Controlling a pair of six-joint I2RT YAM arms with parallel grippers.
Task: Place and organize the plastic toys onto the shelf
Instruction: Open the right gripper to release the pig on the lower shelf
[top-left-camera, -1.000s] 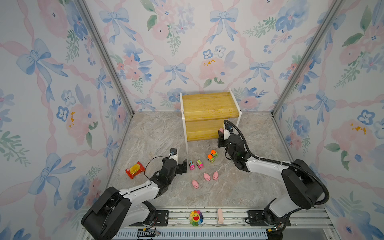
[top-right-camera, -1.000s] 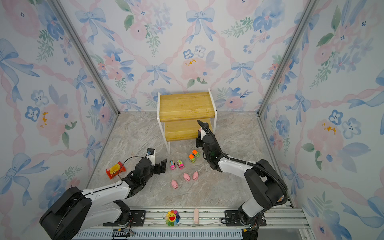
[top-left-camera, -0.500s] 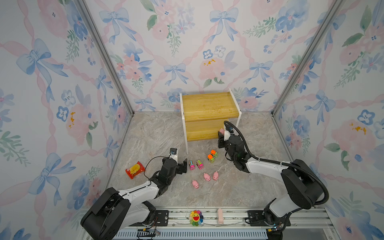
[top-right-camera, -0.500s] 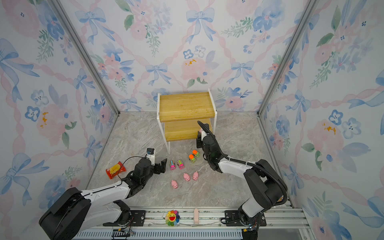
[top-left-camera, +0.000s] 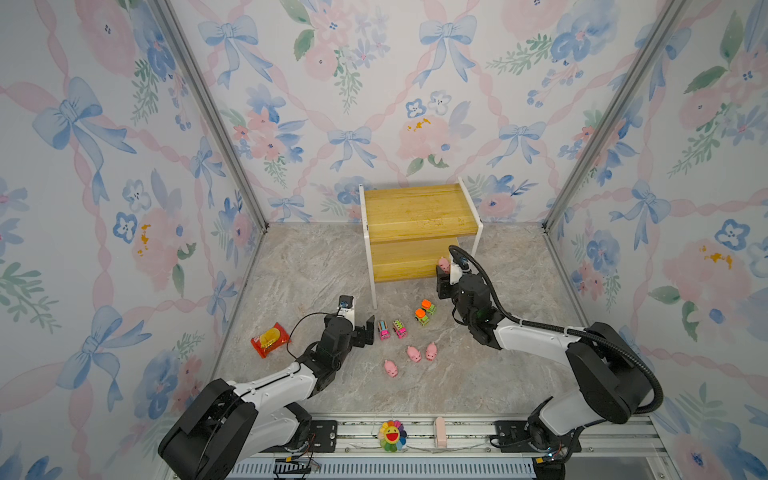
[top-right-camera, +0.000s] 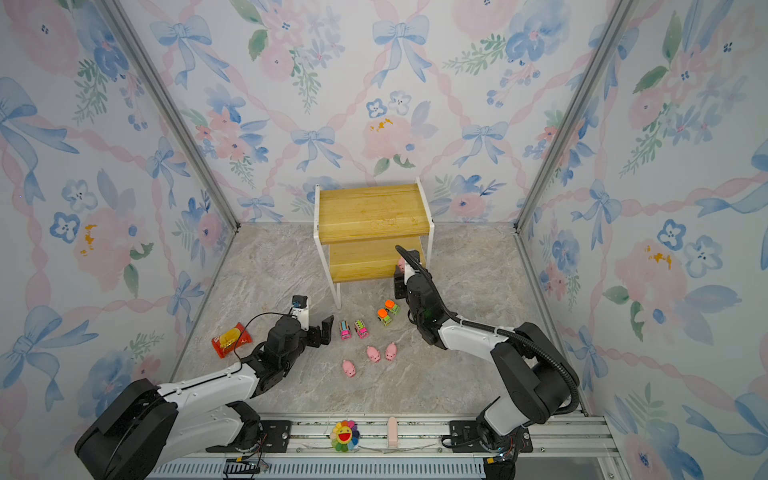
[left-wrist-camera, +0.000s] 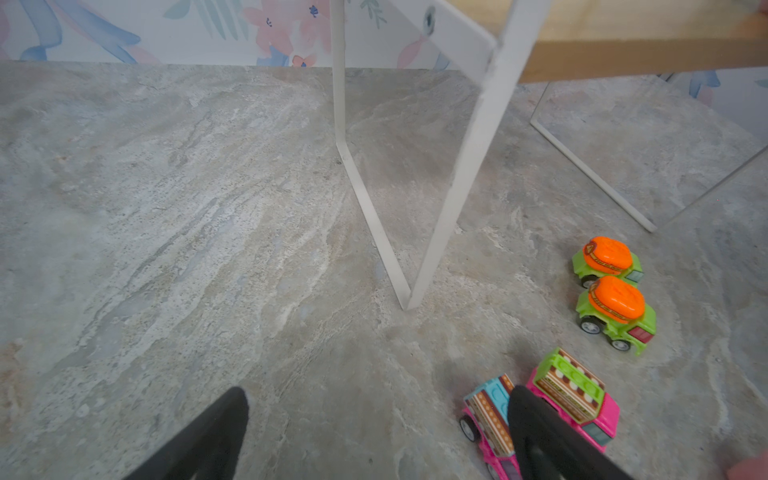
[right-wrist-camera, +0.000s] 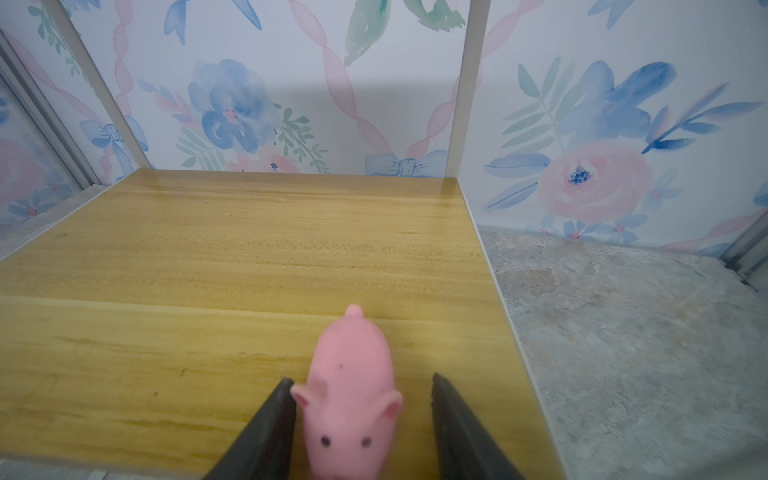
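Observation:
The shelf (top-left-camera: 419, 210) (top-right-camera: 370, 212) stands at the back, its top board bare. A pink pig (right-wrist-camera: 351, 390) (top-left-camera: 444, 262) sits on the lower board (right-wrist-camera: 208, 270) near its front right corner. My right gripper (right-wrist-camera: 360, 379) (top-left-camera: 443, 272) is open around the pig, with a gap on one side. My left gripper (left-wrist-camera: 378, 395) (top-left-camera: 362, 334) hangs open over bare floor, one finger beside two pink trucks (left-wrist-camera: 490, 415) (top-left-camera: 391, 329). Two green trucks (left-wrist-camera: 615, 311) (top-left-camera: 424, 311) stand further right. Three pigs (top-left-camera: 414, 353) lie on the floor in front of the trucks.
A red snack packet (top-left-camera: 270, 339) lies left of my left arm. The shelf's thin white legs (left-wrist-camera: 453, 199) stand close ahead of the left gripper. A rainbow flower (top-left-camera: 391, 435) and a small pink piece (top-left-camera: 439, 432) sit on the front rail. Papered walls close three sides.
My right gripper's jaws have spread apart around the pig, which now rests on the lower board. The left arm has not moved.

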